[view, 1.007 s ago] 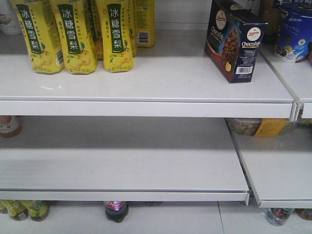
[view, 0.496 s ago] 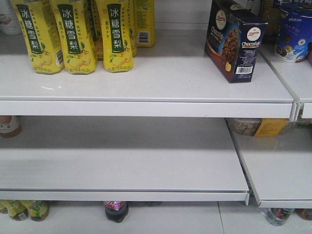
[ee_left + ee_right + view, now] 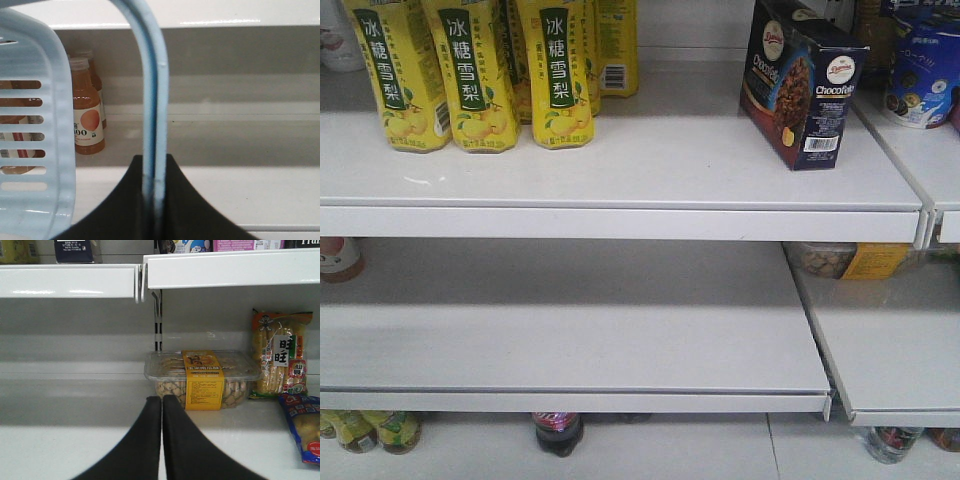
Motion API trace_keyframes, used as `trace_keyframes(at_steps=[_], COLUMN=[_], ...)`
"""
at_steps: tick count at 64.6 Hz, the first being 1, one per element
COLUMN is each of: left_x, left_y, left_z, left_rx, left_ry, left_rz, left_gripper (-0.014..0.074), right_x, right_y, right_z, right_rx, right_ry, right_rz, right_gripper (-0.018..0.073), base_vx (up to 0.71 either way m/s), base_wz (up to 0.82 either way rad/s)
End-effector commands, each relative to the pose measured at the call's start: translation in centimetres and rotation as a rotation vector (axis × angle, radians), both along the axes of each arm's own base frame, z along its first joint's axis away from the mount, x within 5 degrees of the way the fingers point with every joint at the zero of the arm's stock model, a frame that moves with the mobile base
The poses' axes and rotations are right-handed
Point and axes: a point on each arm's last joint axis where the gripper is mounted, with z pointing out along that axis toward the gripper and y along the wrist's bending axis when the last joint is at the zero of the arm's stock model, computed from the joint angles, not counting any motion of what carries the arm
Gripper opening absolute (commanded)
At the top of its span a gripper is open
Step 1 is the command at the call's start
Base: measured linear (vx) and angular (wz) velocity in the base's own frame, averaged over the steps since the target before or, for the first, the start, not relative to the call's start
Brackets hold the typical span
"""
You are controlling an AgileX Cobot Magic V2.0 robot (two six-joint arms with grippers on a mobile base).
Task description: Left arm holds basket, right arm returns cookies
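Observation:
The dark navy cookies carton [image 3: 800,82] stands upright on the upper white shelf [image 3: 620,170] at the right, with no gripper near it in the front view. Its lower part also shows in the right wrist view as the cookies [image 3: 73,251] on the shelf above. My left gripper [image 3: 153,165] is shut on the light blue strap handle [image 3: 150,90] of the basket [image 3: 30,125], whose slotted wall fills the left of that view. My right gripper [image 3: 161,401] is shut with nothing in it, in front of the lower shelf. Neither arm shows in the front view.
Yellow drink pouches [image 3: 480,70] stand at the upper shelf's left. A blue-and-white round pack [image 3: 923,70] is right of the carton. A clear box of snacks [image 3: 202,377] and bagged snacks [image 3: 280,360] sit ahead of the right gripper. Orange juice bottles [image 3: 86,107] stand behind the basket.

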Motion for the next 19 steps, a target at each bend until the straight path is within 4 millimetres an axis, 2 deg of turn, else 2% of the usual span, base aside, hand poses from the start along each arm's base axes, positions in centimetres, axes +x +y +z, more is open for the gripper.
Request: trace_keyframes(at_steps=[1,19], left_x=[-0.2,-0.2], left_y=[-0.04,-0.04], left_z=[1.81,1.81], left_rx=[0.044,0.044], left_ry=[-0.14,-0.14], left_rz=[-0.004,-0.004], left_gripper=[-0.0006,-0.0006], right_x=[-0.09,-0.09], right_y=[0.02,0.02], right_z=[0.74,0.74], right_rx=[-0.008,-0.008], right_ry=[-0.092,-0.092], right_rz=[0.0,0.0], right_gripper=[-0.0008,-0.0008], base_vx=[0.0,0.0], base_wz=[0.0,0.0])
